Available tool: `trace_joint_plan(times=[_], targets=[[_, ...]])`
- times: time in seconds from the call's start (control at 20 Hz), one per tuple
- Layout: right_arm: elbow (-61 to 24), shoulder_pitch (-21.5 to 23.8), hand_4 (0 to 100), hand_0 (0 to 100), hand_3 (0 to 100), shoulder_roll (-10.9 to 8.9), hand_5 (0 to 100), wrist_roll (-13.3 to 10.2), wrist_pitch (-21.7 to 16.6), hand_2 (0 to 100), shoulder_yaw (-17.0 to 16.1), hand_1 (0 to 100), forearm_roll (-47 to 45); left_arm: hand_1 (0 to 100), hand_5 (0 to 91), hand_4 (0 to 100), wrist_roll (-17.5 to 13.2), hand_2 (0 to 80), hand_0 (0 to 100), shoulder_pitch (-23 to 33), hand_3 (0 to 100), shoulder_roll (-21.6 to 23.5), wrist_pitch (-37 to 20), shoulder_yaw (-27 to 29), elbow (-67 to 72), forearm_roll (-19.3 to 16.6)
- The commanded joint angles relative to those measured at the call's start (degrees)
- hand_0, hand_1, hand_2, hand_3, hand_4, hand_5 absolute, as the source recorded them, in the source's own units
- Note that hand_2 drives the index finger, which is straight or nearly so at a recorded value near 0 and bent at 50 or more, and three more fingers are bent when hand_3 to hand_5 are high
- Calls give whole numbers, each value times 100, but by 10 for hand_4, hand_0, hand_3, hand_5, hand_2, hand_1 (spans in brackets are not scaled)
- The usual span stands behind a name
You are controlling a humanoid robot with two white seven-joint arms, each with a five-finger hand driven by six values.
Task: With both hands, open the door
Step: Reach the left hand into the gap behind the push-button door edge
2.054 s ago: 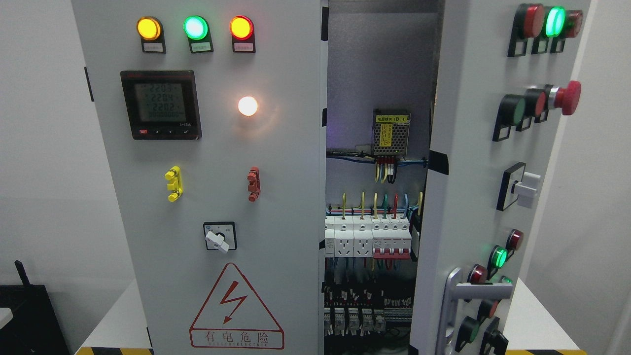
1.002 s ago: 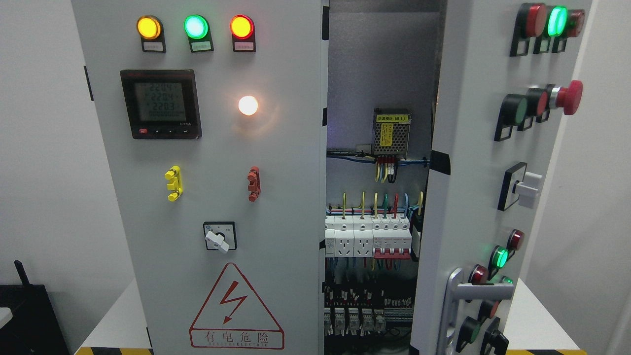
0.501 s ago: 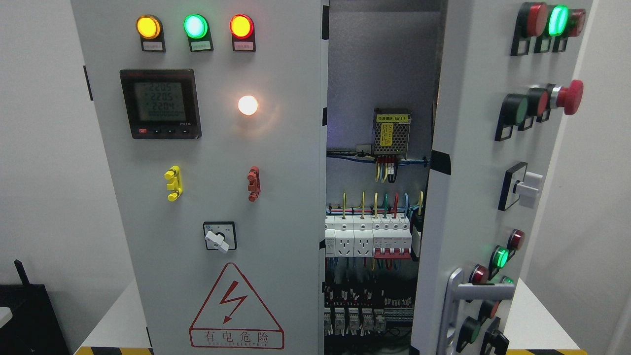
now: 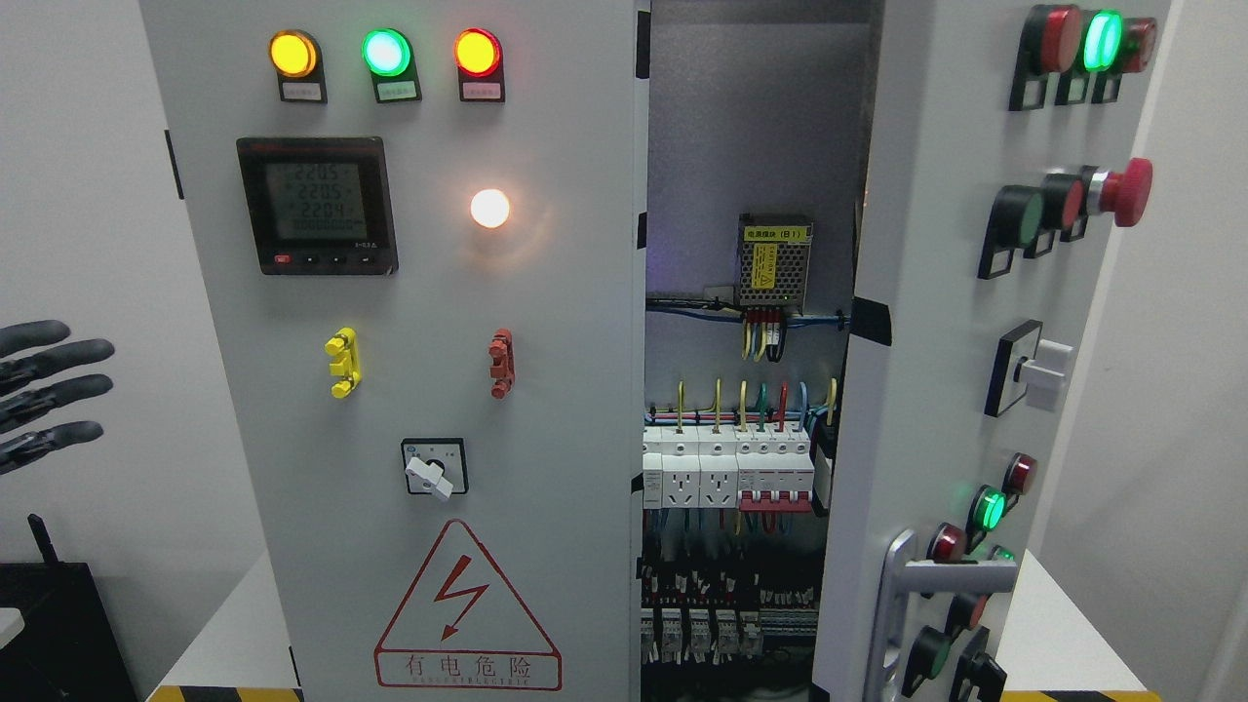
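A grey electrical cabinet fills the head view. Its left door (image 4: 429, 390) stands flat and closed, carrying three lit lamps, a black meter (image 4: 317, 205) and a rotary switch (image 4: 434, 470). The right door (image 4: 936, 322) is swung outward, showing its edge and a silver handle (image 4: 902, 595) low down. Between the doors the interior (image 4: 746, 390) shows breakers and coloured wires. My left hand (image 4: 49, 385) enters at the left edge, black fingers spread and holding nothing, well left of the cabinet. My right hand is out of view.
The cabinet stands on a white table (image 4: 219, 634) with a yellow-black striped front edge. A black box (image 4: 54, 624) sits at the lower left. White walls lie on both sides. A red mushroom button (image 4: 1126, 192) sticks out from the right door.
My left hand has come into view at the left edge with fingers spread. The doors have not visibly moved.
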Motion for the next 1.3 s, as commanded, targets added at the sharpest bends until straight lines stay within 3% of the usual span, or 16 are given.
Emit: trace_joint_plan(times=[0.0, 0.15, 0.4, 0.65, 0.8, 0.95, 1.05, 1.25], targets=[[0, 0, 0, 120, 0, 0, 0, 0, -1, 0, 0, 389, 5, 389, 0, 0, 15, 0, 120, -2878, 0, -605, 2, -5055, -287, -333], [0, 0, 0, 120, 0, 0, 0, 0, -1, 0, 0, 389, 5, 389, 0, 0, 14, 0, 120, -4137, 0, -780, 2, -6385, -287, 105], [0, 0, 0, 120, 0, 0, 0, 0, -1, 0, 0, 389, -4, 389, 0, 0, 23, 0, 120, -5308, 0, -1613, -7, -7556, -287, 624], [0, 0, 0, 120, 0, 0, 0, 0, -1, 0, 0, 389, -4, 389, 0, 0, 155, 0, 120, -5318, 0, -2606, -33, -7646, -121, 1152], [0, 0, 0, 120, 0, 0, 0, 0, -1, 0, 0, 389, 5, 389, 0, 0, 208, 0, 120, -5616, 0, -3476, -16, -7646, 300, 1179], [0, 0, 0, 120, 0, 0, 0, 0, -1, 0, 0, 389, 5, 389, 0, 0, 225, 0, 120, -5783, 0, -3881, -7, -7637, 478, 1214], [0, 0, 0, 120, 0, 0, 0, 0, -1, 0, 0, 389, 5, 389, 0, 0, 444, 0, 120, -5863, 0, -4355, -7, -7619, 583, 1214], [0, 0, 0, 120, 0, 0, 0, 0, -1, 0, 0, 389, 5, 389, 0, 0, 1217, 0, 120, -5986, 0, -5086, -16, -7357, 776, 1301]])
